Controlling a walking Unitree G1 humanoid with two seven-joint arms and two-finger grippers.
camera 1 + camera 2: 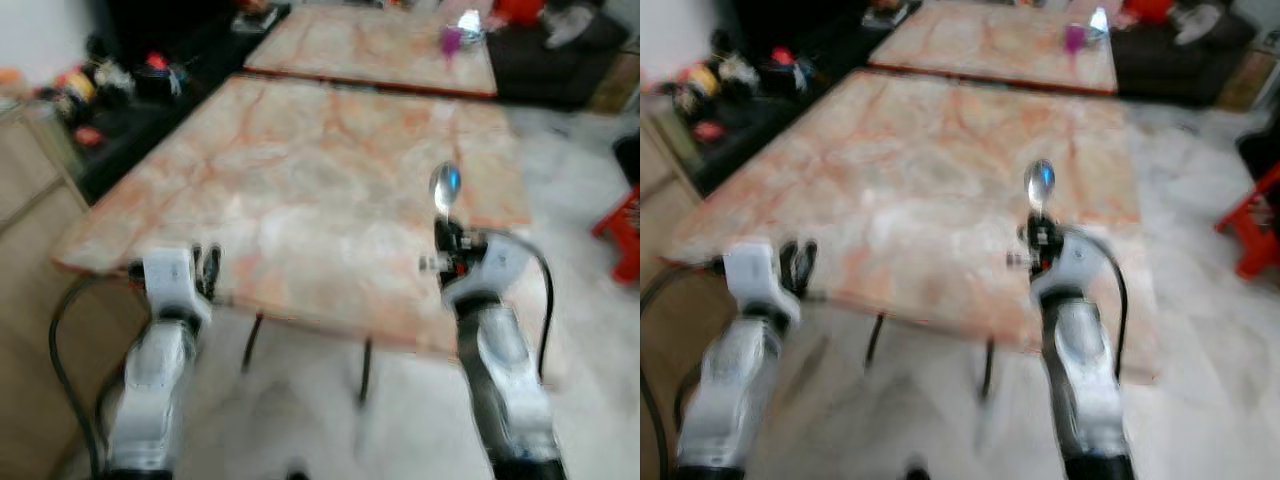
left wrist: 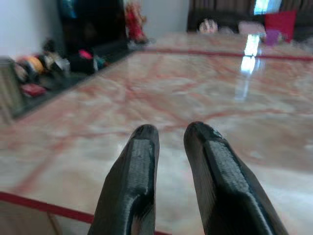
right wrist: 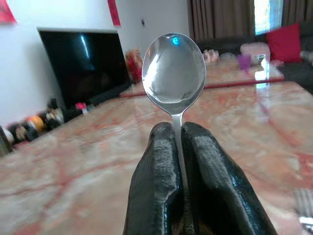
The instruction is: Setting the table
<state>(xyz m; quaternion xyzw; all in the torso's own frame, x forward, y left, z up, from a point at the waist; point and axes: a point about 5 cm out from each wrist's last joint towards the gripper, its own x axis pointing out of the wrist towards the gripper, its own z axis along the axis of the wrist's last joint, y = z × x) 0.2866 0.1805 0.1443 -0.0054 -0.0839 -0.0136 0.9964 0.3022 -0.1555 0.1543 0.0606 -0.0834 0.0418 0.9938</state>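
Pinching spoon (image 3: 174, 68) upright, right end effector (image 1: 447, 238) above marble table (image 1: 300, 190) near edge, left end effector (image 2: 171, 147) slightly spread

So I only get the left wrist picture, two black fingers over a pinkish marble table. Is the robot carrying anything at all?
Observer: Yes. The right gripper is shut on a spoon, bowl pointing up.
Operator: Is that spoon over the table yet?
Observer: The head view shows it above the marble table, near the front edge on the robot's right.
Operator: And where is my left gripper?
Observer: The left gripper is at the table's front edge on the robot's left, holding nothing.
Operator: Anything beside the table on the right?
Observer: Something red stands on the floor there, too blurred to name.
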